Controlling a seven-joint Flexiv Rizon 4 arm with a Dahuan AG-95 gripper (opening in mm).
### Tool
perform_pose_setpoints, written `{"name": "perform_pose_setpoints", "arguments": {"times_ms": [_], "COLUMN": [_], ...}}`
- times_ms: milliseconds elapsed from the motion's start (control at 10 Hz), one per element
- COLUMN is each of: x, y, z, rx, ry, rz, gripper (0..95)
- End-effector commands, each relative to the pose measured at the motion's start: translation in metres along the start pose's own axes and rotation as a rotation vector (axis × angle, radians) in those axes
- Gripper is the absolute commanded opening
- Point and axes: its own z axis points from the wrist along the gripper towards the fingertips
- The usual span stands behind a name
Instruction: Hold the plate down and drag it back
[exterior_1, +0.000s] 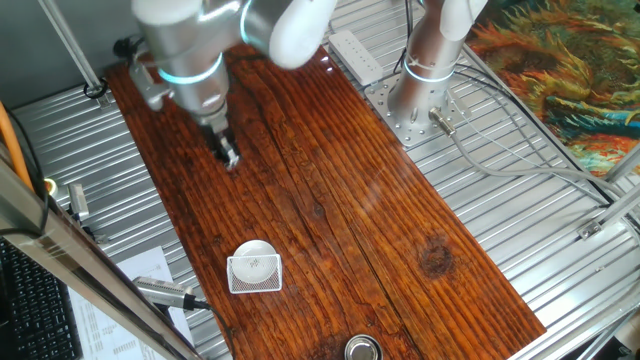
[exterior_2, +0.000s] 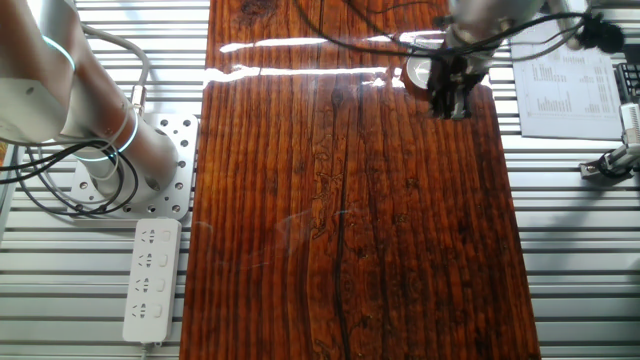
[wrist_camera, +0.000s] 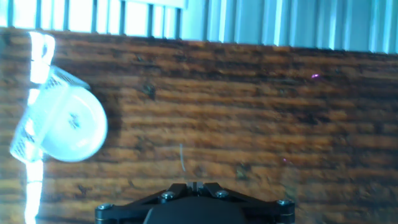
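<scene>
- Gripper (exterior_1: 229, 157) hanging above bare wood at roughly eleven o'clock of the tabletop in one fixed view, well apart from anything to press on; fingers drawn close together, holding nothing.
- Narrow stance probably chosen so the tips act as one blunt pusher for bearing down on a flat dish rather than grasping it.
- Plate (exterior_1: 252, 254) lying flat near seven o'clock of the wooden table (exterior_1: 400, 240), small, round and white, resting on the upper edge of the card (exterior_1: 256, 275) and overlapping it.
- In the hand view, plate (wrist_camera: 69, 129) at nine o'clock of the picture, faint dark mark near its middle, gridded card (wrist_camera: 28, 134) peeking out behind its left side; fingertips themselves out of sight there, only the dark gripper body at six o'clock.
- Metal cup (exterior_1: 363, 348) at the table's six o'clock edge, apart from the plate and off the likely drag path.
- In the other fixed view, gripper (exterior_2: 452, 100) near one o'clock of the wood; plate partly hidden behind it there.
- Task judged barely begun: no contact yet, travel toward the plate and a descent onto its centre needed first.
- Likely risk: pressing off-centre on a shallow dish half-perched on the card, tipping it or dragging the card along.
</scene>
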Motion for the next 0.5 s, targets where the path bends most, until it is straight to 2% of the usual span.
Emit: {"name": "perform_pose_setpoints", "arguments": {"times_ms": [100,300,400,500], "x": [-0.013,-0.015,-0.016,-0.019], "y": [0.021,0.031,0.036,0.04], "z": [0.014,0.024,0.038,0.052], "rx": [-0.007,-0.032,-0.082,-0.057], "ry": [-0.014,-0.002,-0.014,-0.023], "rz": [0.016,-0.002,-0.011,0.01], "gripper": [0.0,0.0,0.0,0.0]}}
